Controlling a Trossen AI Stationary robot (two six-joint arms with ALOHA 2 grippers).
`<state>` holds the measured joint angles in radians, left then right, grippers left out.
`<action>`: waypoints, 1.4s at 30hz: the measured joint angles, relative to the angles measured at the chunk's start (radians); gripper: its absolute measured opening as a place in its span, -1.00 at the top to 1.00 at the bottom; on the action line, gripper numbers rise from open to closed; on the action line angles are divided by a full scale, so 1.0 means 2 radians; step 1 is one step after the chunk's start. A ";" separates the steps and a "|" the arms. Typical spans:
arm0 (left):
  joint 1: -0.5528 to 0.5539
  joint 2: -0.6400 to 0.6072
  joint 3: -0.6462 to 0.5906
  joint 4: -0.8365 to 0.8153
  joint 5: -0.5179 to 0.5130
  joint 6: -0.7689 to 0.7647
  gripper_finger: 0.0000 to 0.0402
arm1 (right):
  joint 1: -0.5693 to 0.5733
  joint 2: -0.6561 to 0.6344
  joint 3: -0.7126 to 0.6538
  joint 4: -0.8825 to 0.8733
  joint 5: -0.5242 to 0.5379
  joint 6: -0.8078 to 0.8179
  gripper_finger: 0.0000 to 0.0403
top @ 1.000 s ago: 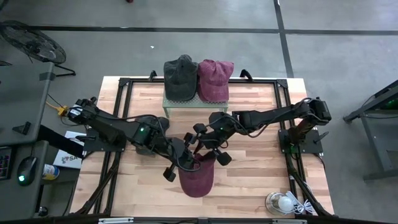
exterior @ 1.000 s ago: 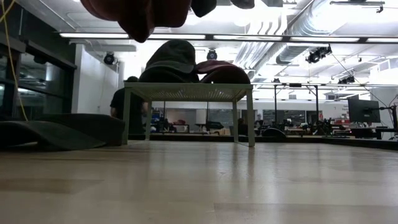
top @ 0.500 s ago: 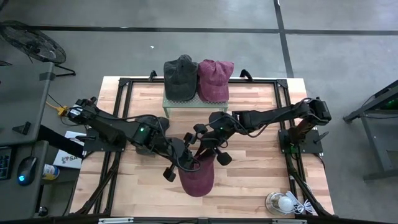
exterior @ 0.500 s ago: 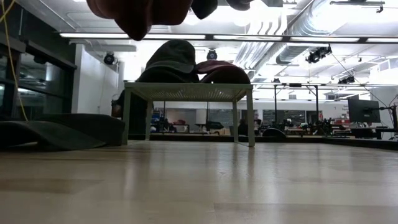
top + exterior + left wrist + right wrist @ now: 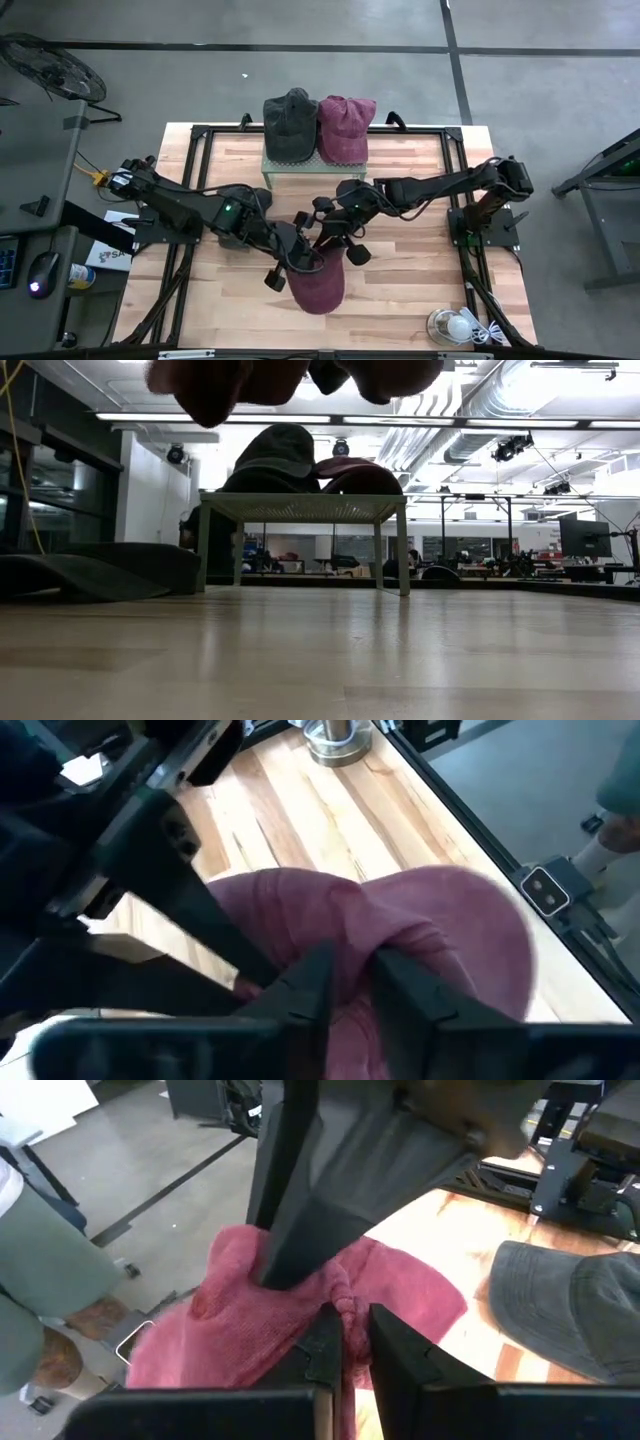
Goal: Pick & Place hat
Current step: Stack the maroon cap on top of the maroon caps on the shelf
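Note:
A maroon hat (image 5: 318,285) hangs lifted over the near middle of the table. It shows as a dark blur at the top of the low view (image 5: 230,380). My left gripper (image 5: 303,262) and my right gripper (image 5: 330,242) meet over its far part, and the right one is shut on it. A dark grey hat (image 5: 289,124) and a second maroon hat (image 5: 346,128) rest side by side on a small stand (image 5: 300,508) at the table's far edge. My left gripper pinches a bunched fold of the maroon hat's cloth (image 5: 355,955) between its two fingers (image 5: 318,982), coming at it on a slant from the table's left. The hat is lifted clear and bulges out beyond the fingers. My right gripper pinches a gathered fold of the same hat (image 5: 350,1312) between its fingers (image 5: 325,1342), reaching in from the table's right, close beside the left arm's finger (image 5: 300,1230). The hat hangs off the table.
A metal lamp base with a bulb (image 5: 450,325) stands at the near right corner, also visible as a lamp base (image 5: 335,740) in the left wrist view. Black frame rails (image 5: 200,135) border the table. Bare wood lies between the stand and the grippers. A person's leg and shoe (image 5: 60,1350) show beyond the table.
My right gripper has closed on the maroon hat, and my left gripper has begun to open. In the low view the hat now spreads farther across the top of the picture, its right part having come down into sight. The arms have shifted only slightly.

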<state>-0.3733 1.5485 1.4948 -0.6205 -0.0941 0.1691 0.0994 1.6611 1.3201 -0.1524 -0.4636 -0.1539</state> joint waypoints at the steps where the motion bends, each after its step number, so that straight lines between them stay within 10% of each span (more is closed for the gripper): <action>1: 0.000 -0.001 0.000 0.000 -0.002 -0.004 0.61 | 0.000 0.000 0.000 0.000 0.000 0.001 0.88; 11: 0.000 -0.011 0.044 -0.041 -0.043 -0.069 0.08 | 0.002 -0.021 0.000 -0.030 0.034 0.029 0.88; 32: 0.001 -0.013 0.174 -0.204 -0.296 -0.174 0.06 | -0.008 -0.166 0.000 -0.124 0.106 0.134 0.88; 42: 0.062 -0.012 0.174 -0.239 -0.245 -0.207 0.06 | -0.047 -0.180 0.100 -0.244 0.117 0.089 0.88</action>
<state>-0.2490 1.5242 1.8420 -1.0989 -0.5833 -0.2446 0.0047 1.3016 1.5194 -0.6407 -0.2298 0.0245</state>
